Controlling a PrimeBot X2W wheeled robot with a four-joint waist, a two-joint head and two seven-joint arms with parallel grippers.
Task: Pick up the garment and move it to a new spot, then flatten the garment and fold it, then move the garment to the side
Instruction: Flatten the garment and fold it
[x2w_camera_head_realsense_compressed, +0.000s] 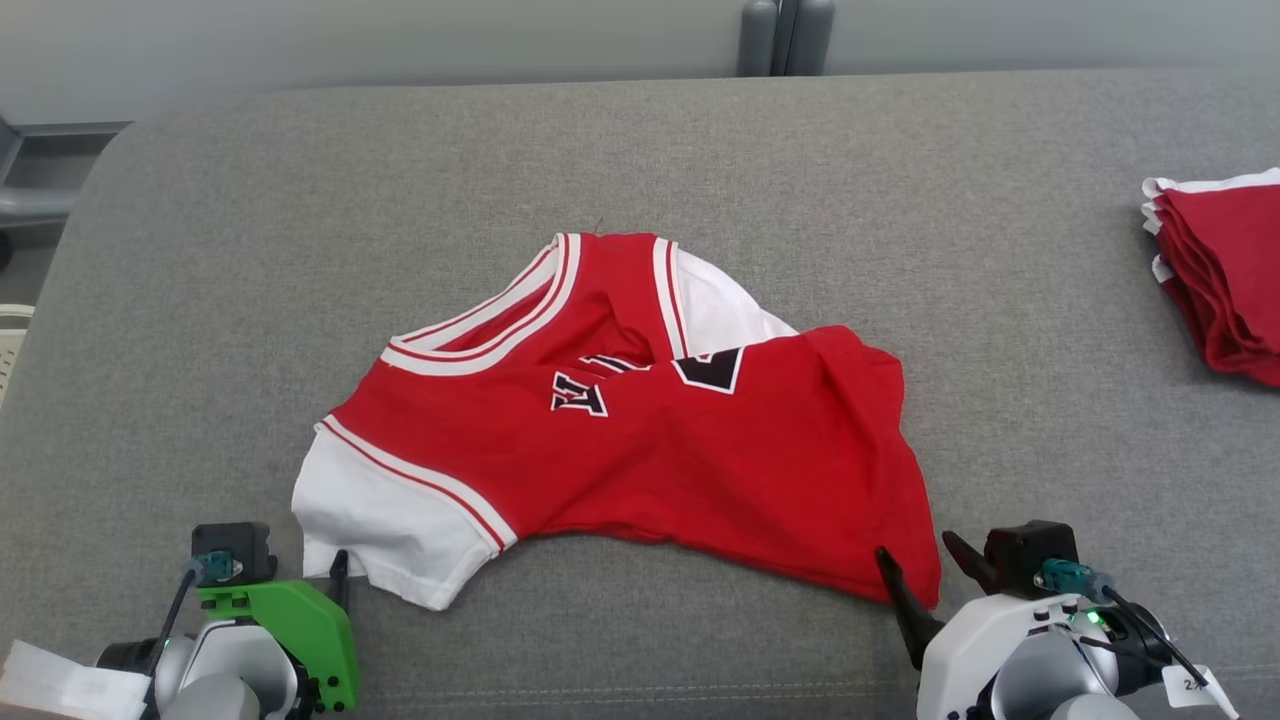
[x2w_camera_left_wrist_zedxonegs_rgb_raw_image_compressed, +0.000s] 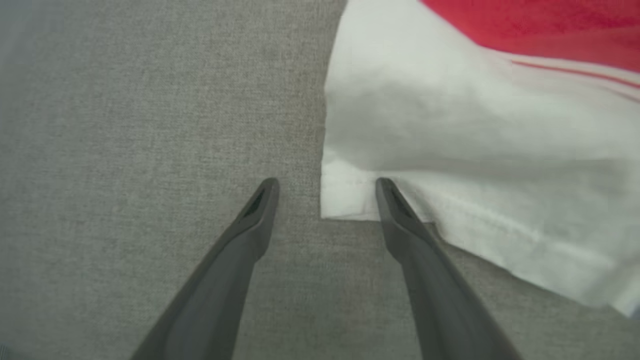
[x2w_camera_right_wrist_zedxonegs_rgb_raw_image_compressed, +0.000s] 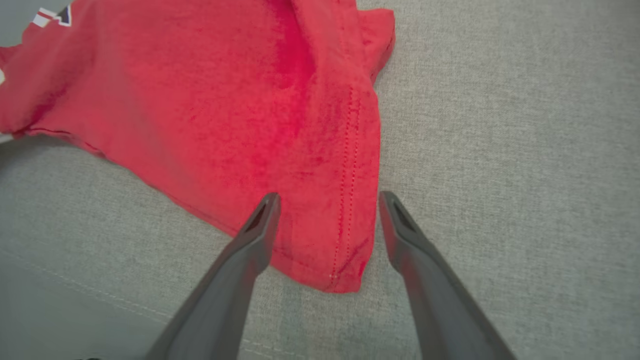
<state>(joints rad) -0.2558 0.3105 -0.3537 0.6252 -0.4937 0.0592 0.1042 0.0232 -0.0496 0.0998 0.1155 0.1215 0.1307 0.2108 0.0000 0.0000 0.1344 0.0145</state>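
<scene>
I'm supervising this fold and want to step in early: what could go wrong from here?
The left gripper, jaws open, barely overlaps the corner of the white sleeve; closing may catch only the hem and slip. The right gripper straddles the red hem corner of the rumpled jersey; it might pinch one layer only. Moving it right could disturb the folded red stack.

Grey fabric surface (x2w_camera_head_realsense_compressed: 200, 250), rumpled red-and-white jersey (x2w_camera_head_realsense_compressed: 700, 470) lying at centre, stack of folded red garments (x2w_camera_head_realsense_compressed: 1225, 280) at right edge

Garment (x2w_camera_head_realsense_compressed: 700, 460) red and white, striped trim, black lettering; surface (x2w_camera_head_realsense_compressed: 300, 200) grey; stack (x2w_camera_head_realsense_compressed: 1230, 270) red.
</scene>
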